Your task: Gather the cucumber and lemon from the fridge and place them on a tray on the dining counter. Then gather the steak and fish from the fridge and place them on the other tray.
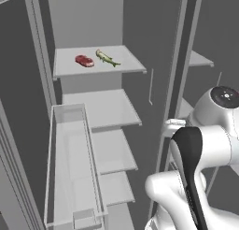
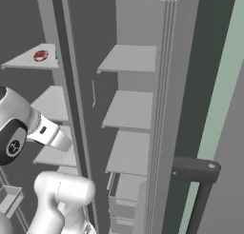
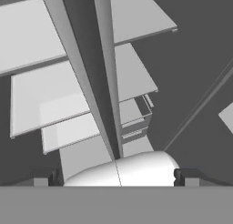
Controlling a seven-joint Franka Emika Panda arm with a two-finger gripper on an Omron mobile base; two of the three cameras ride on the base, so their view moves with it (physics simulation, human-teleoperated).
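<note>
I see no readable writing or brand anywhere; only a small round mark on the arm's dark joint cap, too small to read

Fridge is open in front of me. On the top shelf of the left compartment the steak lies beside the fish, close but apart, steak to the left. In the right base view only the steak shows on that shelf; the fish is cut off behind the fridge's centre divider. I can't spot cucumber or lemon in any view

Door bin on the open left door stands at lower left in the left base view, see-through, contents hard to make out. Lower shelves step down below the top one. Right compartment shelves show in the right base view, with a drawer at the bottom, partly hidden

Claw: only the two dark tips show at the bottom corners of the hand view, set wide apart, so spread, nothing between them. Its white body shows in the right base view. Hand view looks down along the divider at the shelves

A dark post is cut off at lower right in the right base view
</note>
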